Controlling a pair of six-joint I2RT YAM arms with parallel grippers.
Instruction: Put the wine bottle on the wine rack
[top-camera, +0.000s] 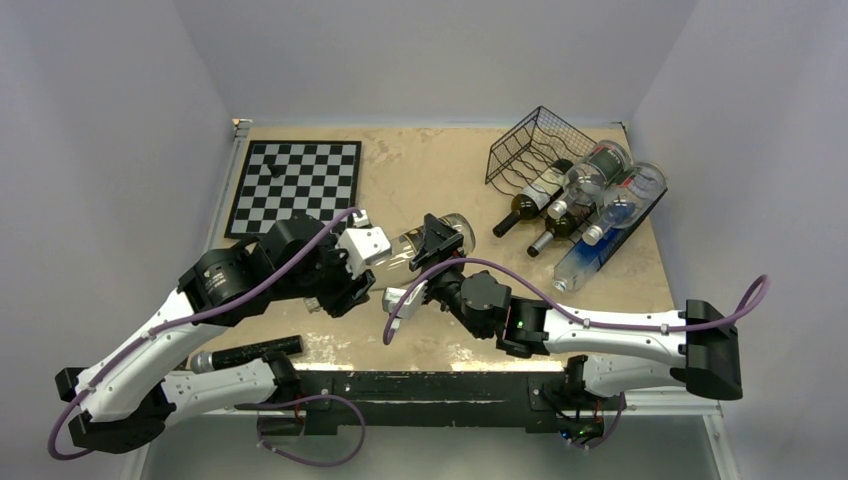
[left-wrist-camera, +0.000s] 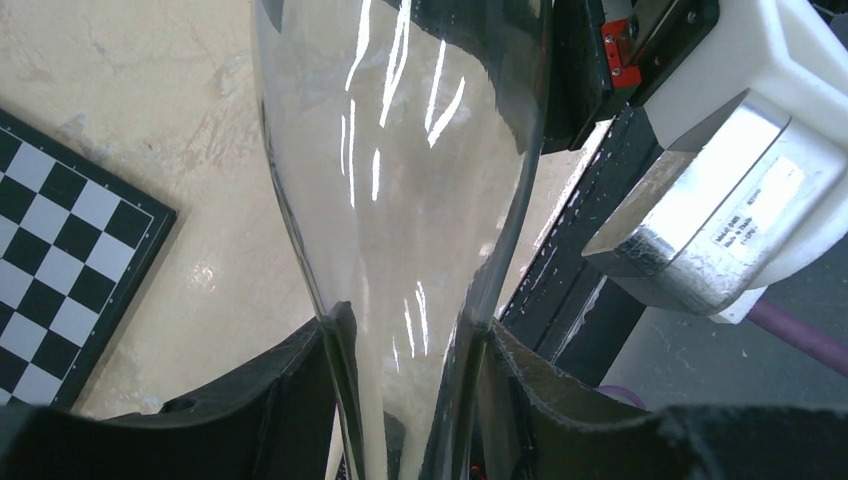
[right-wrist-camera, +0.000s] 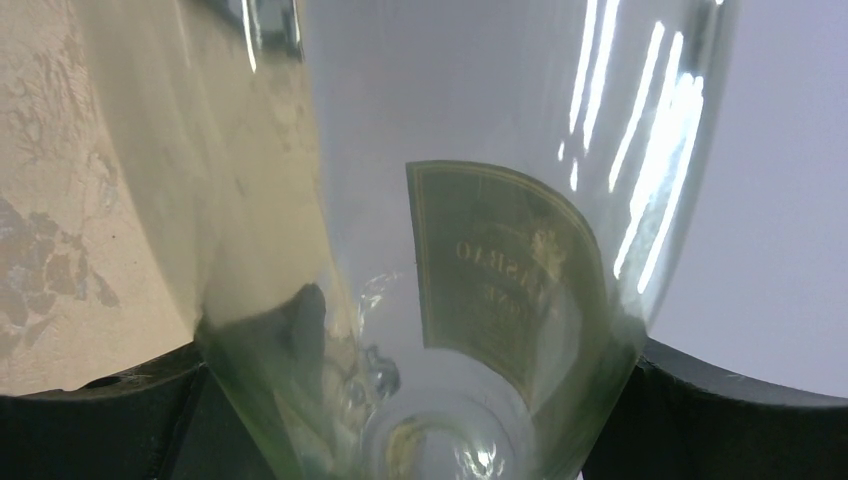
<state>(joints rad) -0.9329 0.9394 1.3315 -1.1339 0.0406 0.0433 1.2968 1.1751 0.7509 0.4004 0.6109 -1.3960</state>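
A clear, empty wine bottle (top-camera: 415, 245) is held above the table between both arms, lying roughly level. My left gripper (top-camera: 374, 262) is shut on its neck. In the left wrist view the neck (left-wrist-camera: 400, 200) narrows down between my two black fingers (left-wrist-camera: 300, 400). My right gripper (top-camera: 437, 243) is shut on the bottle's wide body. In the right wrist view the glass body with its label (right-wrist-camera: 490, 260) fills the gap between the fingers (right-wrist-camera: 100, 420). The black wire wine rack (top-camera: 538, 140) stands at the far right, well away from the held bottle.
Several bottles (top-camera: 585, 200), dark and clear, lie side by side in the rack. A chessboard (top-camera: 295, 185) lies at the far left and also shows in the left wrist view (left-wrist-camera: 60, 270). A dark bottle (top-camera: 245, 353) lies at the near edge, left.
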